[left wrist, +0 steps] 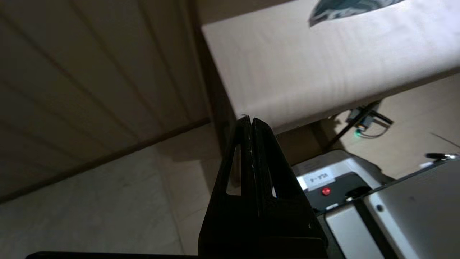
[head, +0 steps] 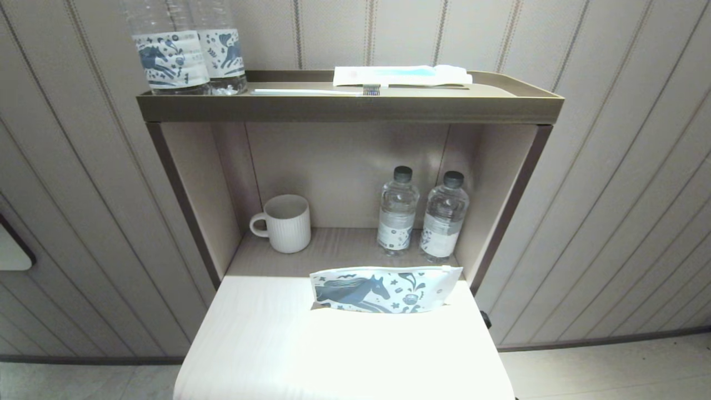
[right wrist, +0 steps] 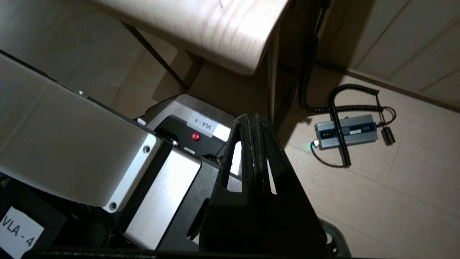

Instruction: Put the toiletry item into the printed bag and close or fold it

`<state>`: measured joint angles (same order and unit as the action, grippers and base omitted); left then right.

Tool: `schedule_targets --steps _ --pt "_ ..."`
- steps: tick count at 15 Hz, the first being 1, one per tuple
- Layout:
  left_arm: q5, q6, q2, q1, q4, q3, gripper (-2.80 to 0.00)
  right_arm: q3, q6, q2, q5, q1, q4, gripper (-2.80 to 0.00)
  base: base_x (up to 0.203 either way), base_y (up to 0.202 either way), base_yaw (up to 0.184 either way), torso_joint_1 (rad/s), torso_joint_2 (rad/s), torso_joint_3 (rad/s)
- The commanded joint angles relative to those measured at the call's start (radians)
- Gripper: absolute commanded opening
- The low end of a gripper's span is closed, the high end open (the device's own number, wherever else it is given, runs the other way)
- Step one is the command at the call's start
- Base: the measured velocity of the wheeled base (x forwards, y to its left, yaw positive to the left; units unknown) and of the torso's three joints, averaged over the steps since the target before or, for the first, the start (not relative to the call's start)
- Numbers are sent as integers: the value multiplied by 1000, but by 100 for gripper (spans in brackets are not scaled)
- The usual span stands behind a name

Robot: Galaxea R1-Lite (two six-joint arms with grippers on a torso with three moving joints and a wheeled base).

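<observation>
Bag (head: 386, 289) lies at your desk's (head: 278, 344) far edge, below the shelf. You have both claws raised above desk height, left claw (left wrist: 250, 120) and right claw (right wrist: 250, 117) pressed together, holding nothing.

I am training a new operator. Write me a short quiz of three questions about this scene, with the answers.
1. True or false: the printed bag sits inside the mug.
2. How many water bottles stand on the same shelf as the mug? A) one B) two C) three
3. Fill in: the left hand and the right hand, both raised above table-top height, are ____ (open/shut).

Key: 1 false; 2 B; 3 shut.
</observation>
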<state>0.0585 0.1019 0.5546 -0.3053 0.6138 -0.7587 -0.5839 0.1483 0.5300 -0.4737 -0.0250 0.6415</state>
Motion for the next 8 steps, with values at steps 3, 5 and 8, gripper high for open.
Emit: schedule_targets --steps 3,5,8 --pt "-193 -20 -270 6 59 150 -280 123 -19 -215 23 -12 21 -280 0 0 0 0 0 0" --pt "-306 -88 -278 7 70 226 -280 187 -24 -269 97 -33 53 -280 0 0 0 0 0 0" --pt "-329 -109 -279 157 69 273 -280 257 -96 -269 144 -36 -2 -280 0 0 0 0 0 0"
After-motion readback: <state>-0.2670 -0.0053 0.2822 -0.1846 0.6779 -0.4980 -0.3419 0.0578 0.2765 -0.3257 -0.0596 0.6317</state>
